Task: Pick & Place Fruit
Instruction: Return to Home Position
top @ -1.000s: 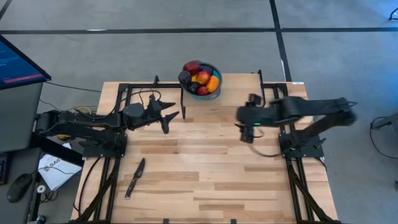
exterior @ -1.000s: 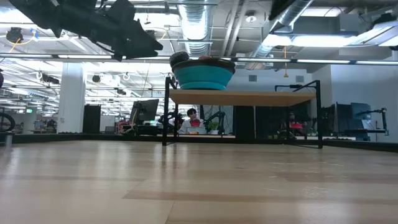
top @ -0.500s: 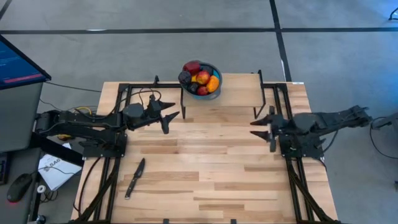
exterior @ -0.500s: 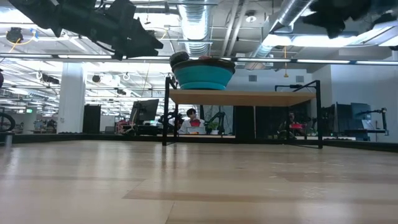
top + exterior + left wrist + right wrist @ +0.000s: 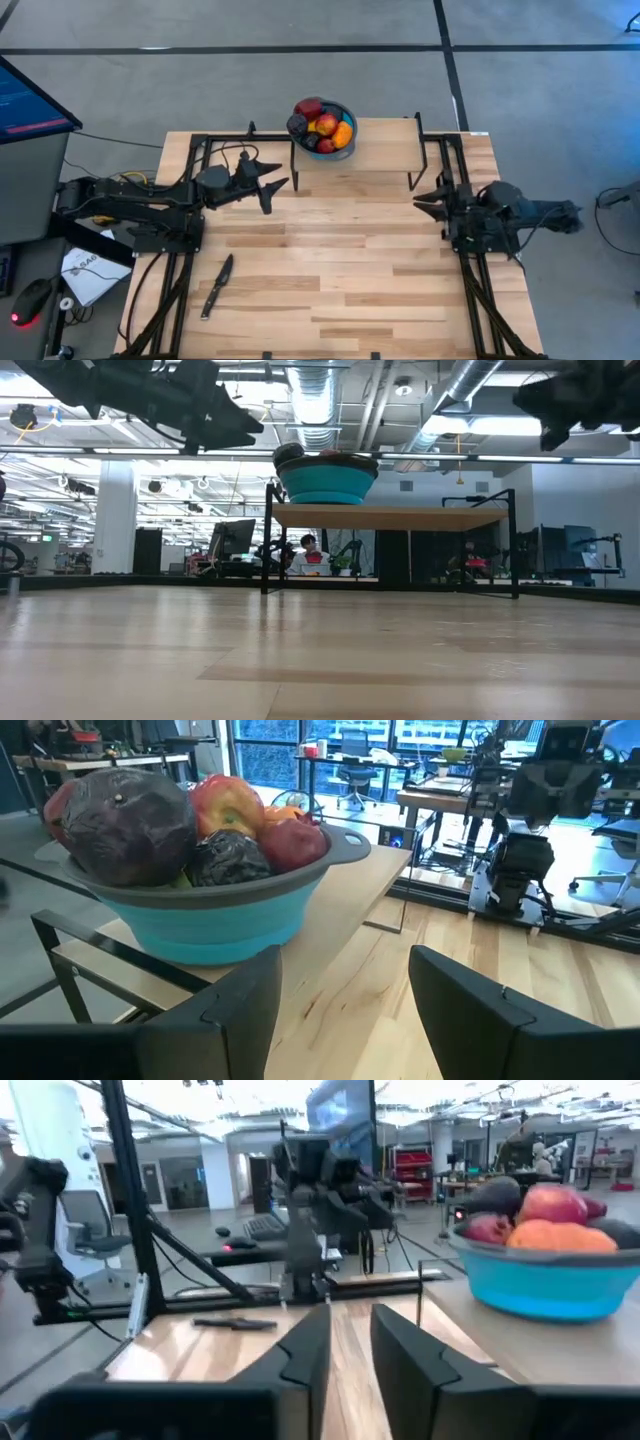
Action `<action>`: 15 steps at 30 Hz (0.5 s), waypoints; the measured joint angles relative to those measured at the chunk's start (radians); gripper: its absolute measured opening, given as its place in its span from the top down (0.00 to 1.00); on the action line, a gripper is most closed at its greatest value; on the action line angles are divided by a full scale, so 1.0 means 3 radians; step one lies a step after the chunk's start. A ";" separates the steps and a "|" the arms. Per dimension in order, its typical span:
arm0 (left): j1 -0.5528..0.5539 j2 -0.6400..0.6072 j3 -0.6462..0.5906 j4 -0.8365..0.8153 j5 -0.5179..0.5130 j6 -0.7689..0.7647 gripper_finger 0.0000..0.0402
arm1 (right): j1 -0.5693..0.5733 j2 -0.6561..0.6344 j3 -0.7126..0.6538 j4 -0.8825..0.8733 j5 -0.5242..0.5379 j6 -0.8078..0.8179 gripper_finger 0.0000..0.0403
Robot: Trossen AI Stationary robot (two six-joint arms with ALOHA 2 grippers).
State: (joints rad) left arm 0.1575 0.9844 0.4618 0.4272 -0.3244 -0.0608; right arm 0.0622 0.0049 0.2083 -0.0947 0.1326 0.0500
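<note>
Left wrist view: the left jaws are part open and empty, facing the blue strainer bowl (image 5: 200, 920) heaped with fruit (image 5: 125, 825) on the shelf (image 5: 360, 885). The right jaws, parted and empty in their own wrist view, hover over the right side of the bench (image 5: 330, 270). The high view shows the whole pile. In the low view the bowl's rim hides all but the dark tops. A knife (image 5: 217, 285) lies on the bench near the left arm (image 5: 130, 200).
</note>
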 joint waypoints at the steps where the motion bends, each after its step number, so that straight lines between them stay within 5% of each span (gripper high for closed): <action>1: 0.0001 0.0000 0.0000 0.0010 0.0000 0.0000 0.47 | -0.0062 0.0026 -0.0046 0.0094 -0.0089 0.0001 0.85; 7: 0.0002 0.0000 0.0002 0.0006 0.0000 0.0000 0.47 | -0.0349 0.0082 -0.0193 0.0270 -0.0548 0.0065 0.94; 15: 0.0002 0.0000 0.0003 0.0005 0.0000 0.0000 0.47 | -0.0304 0.0002 -0.0453 0.0300 -0.0624 0.0188 0.98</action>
State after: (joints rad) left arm 0.1581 0.9844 0.4625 0.4286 -0.3244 -0.0608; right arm -0.0288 0.0054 0.0726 -0.0048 -0.0545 0.1062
